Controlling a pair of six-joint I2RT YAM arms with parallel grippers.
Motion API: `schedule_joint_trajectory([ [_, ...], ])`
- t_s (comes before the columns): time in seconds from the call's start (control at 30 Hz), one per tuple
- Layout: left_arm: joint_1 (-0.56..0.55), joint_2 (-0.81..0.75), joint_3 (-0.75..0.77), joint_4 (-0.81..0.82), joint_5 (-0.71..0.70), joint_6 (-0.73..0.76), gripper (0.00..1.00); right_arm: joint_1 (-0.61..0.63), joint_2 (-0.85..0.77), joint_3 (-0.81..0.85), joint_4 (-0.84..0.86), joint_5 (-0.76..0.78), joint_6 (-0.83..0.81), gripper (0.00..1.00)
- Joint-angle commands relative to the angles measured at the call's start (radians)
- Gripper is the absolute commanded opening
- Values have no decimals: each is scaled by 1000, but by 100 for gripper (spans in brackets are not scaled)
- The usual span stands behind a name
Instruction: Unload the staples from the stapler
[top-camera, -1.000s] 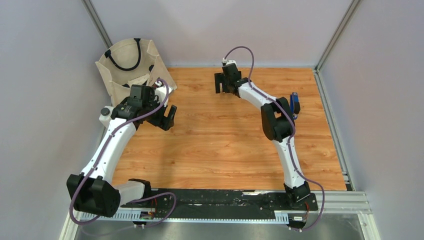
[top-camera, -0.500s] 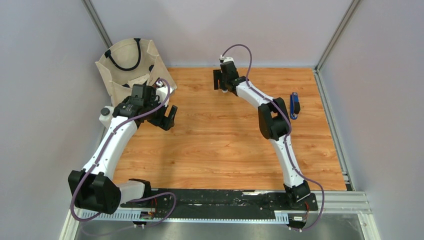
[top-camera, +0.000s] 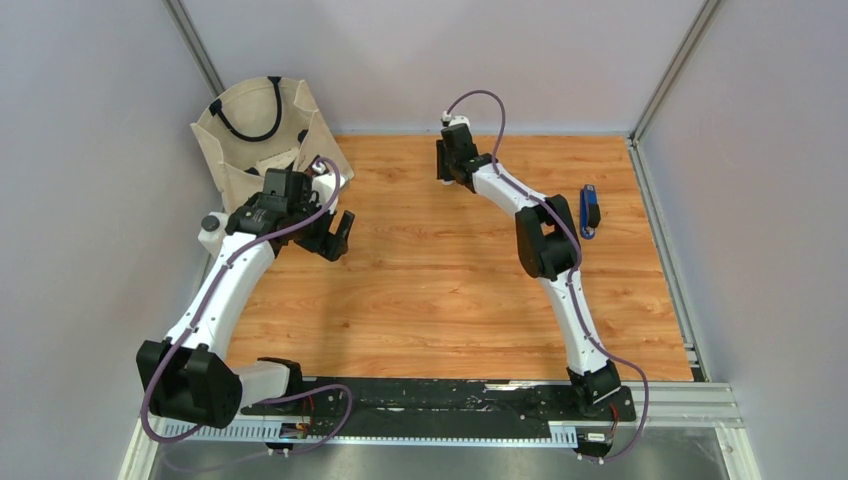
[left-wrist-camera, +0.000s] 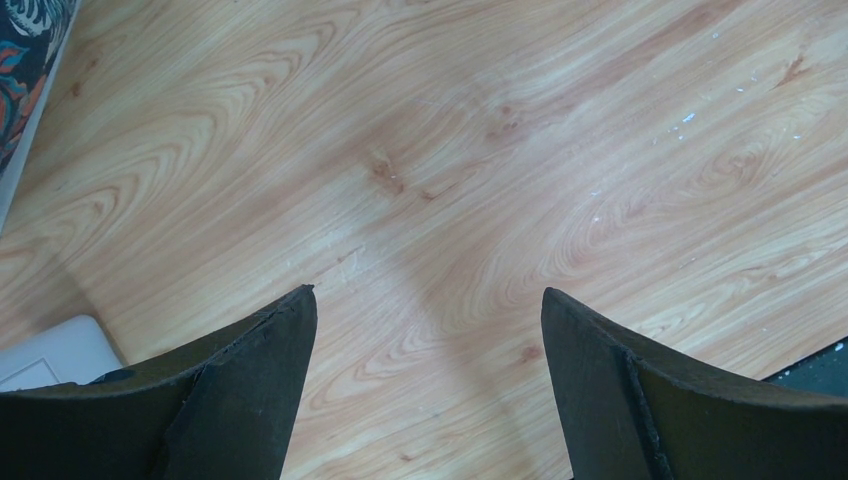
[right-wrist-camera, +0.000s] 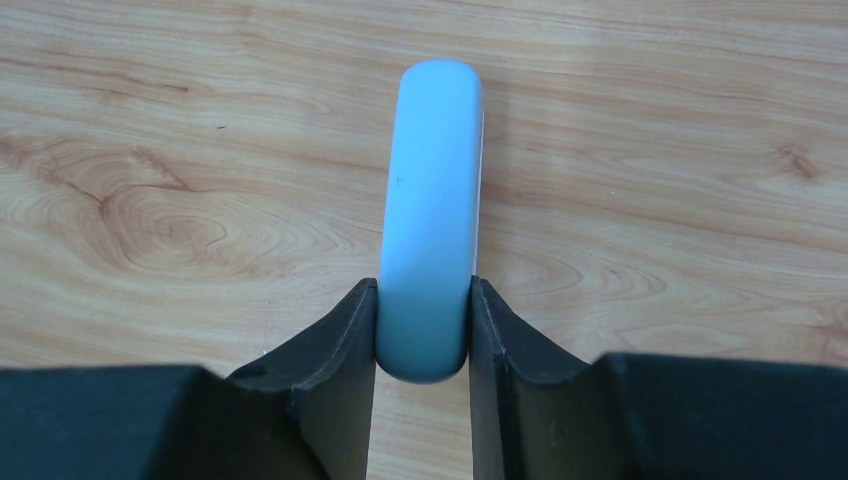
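Note:
The stapler (right-wrist-camera: 428, 220) is a pale blue rounded body lying on the wooden table (top-camera: 440, 280) at the back centre. My right gripper (right-wrist-camera: 422, 285) is shut on its near end, one finger pressed on each side. From above, the right gripper (top-camera: 447, 165) covers the stapler. The staples are out of view. My left gripper (left-wrist-camera: 428, 295) hangs open over bare wood with nothing between its fingers; in the top view the left gripper (top-camera: 335, 235) is at the left, just in front of the bag.
A cream canvas tote bag (top-camera: 262, 130) stands at the back left corner. A small dark-blue object (top-camera: 590, 210) lies near the right edge. Grey walls close in three sides. A white item (left-wrist-camera: 50, 350) shows beside my left finger.
The right gripper's jaws have closed from wide open onto the stapler, after a small shift toward the back. The left arm has not moved.

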Motion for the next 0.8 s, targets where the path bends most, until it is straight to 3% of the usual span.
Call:
schedule_joint_trajectory([
  [0.0,9,-11,-11,31,5,10,91,9,-58,-19,52,-6,12,14],
  [0.13,7,-25,-14,22,19,2,91,61,-164,-143,81,-41,61,11],
  [0.27,21,-76,-32,5,34,-1,91,151,-351,-417,188,-75,184,7],
  [0.43,88,-149,-52,-47,59,14,91,308,-498,-663,234,13,337,4],
  [0.63,148,-264,-132,-100,56,80,91,531,-563,-783,207,181,477,2],
  [0.77,150,-346,-244,-69,41,113,89,610,-606,-866,300,207,584,1],
])
